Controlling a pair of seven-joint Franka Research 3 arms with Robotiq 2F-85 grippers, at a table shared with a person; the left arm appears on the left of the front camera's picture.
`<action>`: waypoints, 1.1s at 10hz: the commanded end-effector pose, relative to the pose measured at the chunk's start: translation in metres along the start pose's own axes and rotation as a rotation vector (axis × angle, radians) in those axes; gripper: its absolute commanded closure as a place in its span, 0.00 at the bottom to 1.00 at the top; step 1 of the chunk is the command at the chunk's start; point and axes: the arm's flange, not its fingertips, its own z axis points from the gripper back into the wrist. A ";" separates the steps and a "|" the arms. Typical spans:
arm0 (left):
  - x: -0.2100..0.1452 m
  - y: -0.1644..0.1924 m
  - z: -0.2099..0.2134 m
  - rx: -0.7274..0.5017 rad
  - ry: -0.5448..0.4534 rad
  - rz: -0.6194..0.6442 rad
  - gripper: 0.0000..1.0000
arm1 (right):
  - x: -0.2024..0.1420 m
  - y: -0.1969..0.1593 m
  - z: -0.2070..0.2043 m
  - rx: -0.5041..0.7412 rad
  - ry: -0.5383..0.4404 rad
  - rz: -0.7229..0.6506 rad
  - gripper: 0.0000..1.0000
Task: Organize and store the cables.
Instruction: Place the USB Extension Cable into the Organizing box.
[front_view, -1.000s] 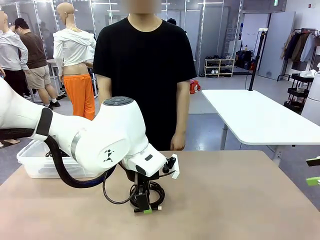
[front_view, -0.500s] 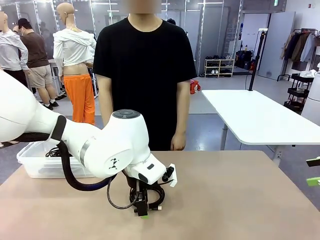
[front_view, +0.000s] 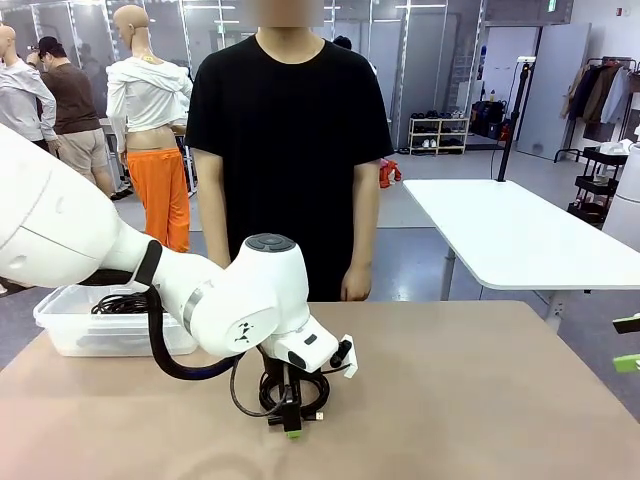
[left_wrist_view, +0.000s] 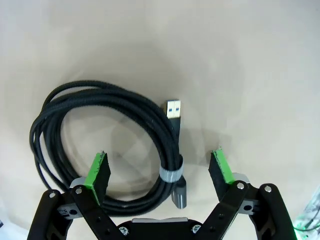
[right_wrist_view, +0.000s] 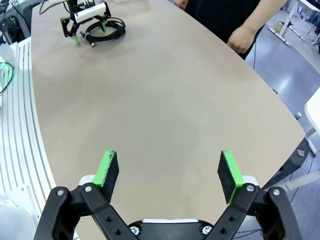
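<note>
A coiled black cable (left_wrist_view: 80, 130) with a blue-tongued USB plug (left_wrist_view: 173, 107) and a grey band lies flat on the tan table (front_view: 480, 400). My left gripper (left_wrist_view: 160, 170) is open just above it, its green pads (left_wrist_view: 97, 170) on either side of the coil's banded side. In the front view the left gripper (front_view: 290, 425) points down at the same cable (front_view: 315, 385), near the table's front middle. More black cables (front_view: 125, 300) lie in the clear bin (front_view: 60, 315). My right gripper (right_wrist_view: 168, 170) hangs open over bare table, and its pads show at the front view's right edge (front_view: 628, 343).
The clear plastic bin stands at the table's far left. A person in a black shirt stands at the far edge, one hand (right_wrist_view: 242, 37) by the table. The right wrist view also shows the left gripper (right_wrist_view: 82, 27) and the cable (right_wrist_view: 107, 31) far off.
The left arm has come down and a little to the right, bringing its open gripper lower over the coiled cable. The right gripper and the person have not moved.
</note>
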 end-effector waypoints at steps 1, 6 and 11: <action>0.004 0.001 0.002 -0.006 -0.010 0.006 0.49 | 0.002 -0.002 0.000 -0.003 -0.012 -0.008 0.00; 0.004 -0.006 0.011 -0.037 0.018 -0.016 0.86 | 0.002 -0.002 0.000 -0.003 -0.012 -0.008 0.00; -0.001 -0.008 0.050 -0.044 0.002 0.005 1.00 | 0.002 -0.002 0.000 -0.003 -0.012 -0.008 0.00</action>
